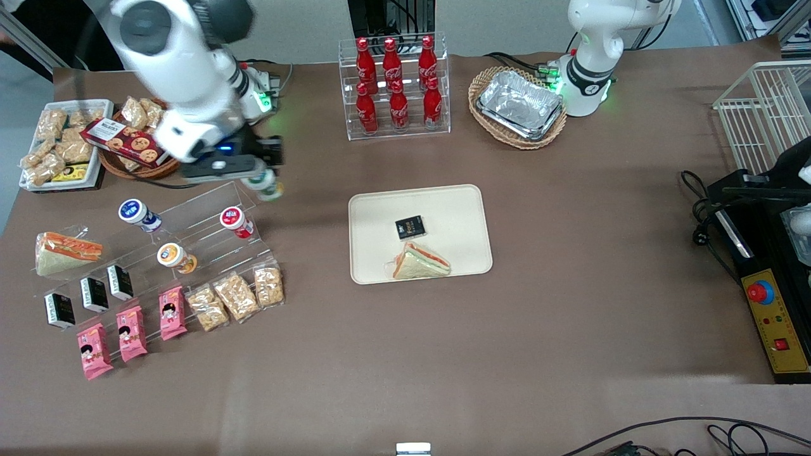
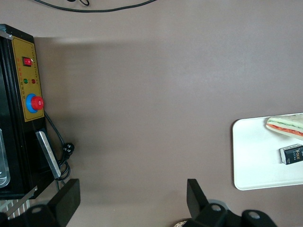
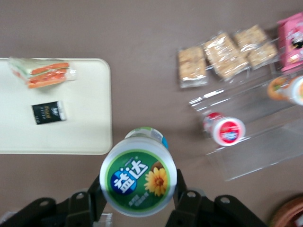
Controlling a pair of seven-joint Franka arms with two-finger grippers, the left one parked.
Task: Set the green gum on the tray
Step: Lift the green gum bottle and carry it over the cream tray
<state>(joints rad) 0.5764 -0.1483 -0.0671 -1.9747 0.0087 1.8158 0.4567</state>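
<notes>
The green gum [image 3: 138, 182], a small bottle with a round green-and-white lid bearing a flower, is being gripped by the closed fingers [image 3: 181, 191] of the gripper [image 1: 256, 174], raised over bare desk [image 1: 405, 354]. The tray [image 1: 472, 253] is lying toward three o'clock of it in the front view, its nearest rim unobstructed.

My tool [image 3: 138, 196] is gripping the green gum [image 3: 138, 179] above the desk [image 1: 570, 266], between the clear stepped rack [image 1: 190, 221] and the tray [image 1: 443, 209]. On the tray a sandwich [image 1: 419, 263] is lying nearer the front camera than a small packet [image 1: 410, 227].
</notes>
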